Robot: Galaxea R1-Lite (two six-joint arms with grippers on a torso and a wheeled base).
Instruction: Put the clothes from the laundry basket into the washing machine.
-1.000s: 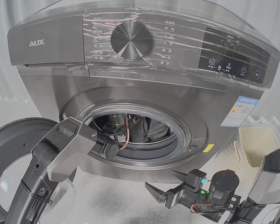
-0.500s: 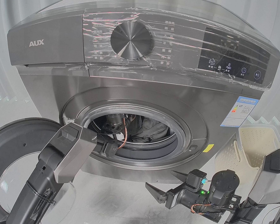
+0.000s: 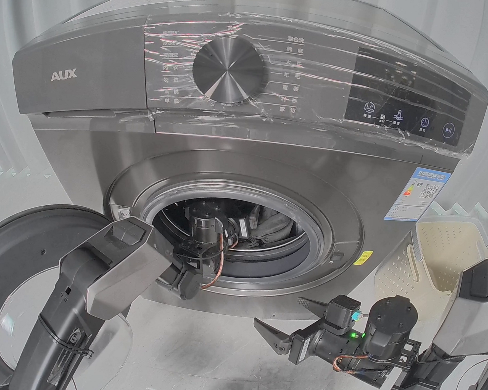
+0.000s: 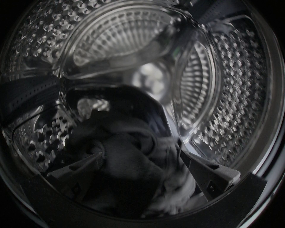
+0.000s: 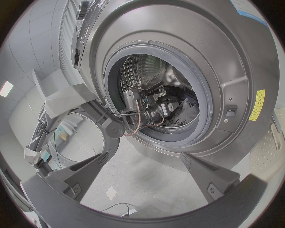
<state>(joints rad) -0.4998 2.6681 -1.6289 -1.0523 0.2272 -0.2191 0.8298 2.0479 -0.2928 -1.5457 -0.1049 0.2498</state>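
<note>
Grey floor (image 3: 189,338), washing machine (image 3: 290,168) with door (image 3: 18,254) swung open. Your left pincer (image 4: 141,153): inside the drum, fingers spread, clamping nothing. Clothes (image 4: 127,166): dark grey, crumpled, heaped between and just beyond its fingers. Right pincer (image 3: 276,310): open, empty, outside near the cream laundry basket (image 3: 444,256). Left wrist view adds the dimpled drum wall (image 4: 237,74).

Left claw (image 4: 141,152) gapes wide at dark clothes (image 4: 124,178) heaped in the drum (image 4: 237,89).
</note>
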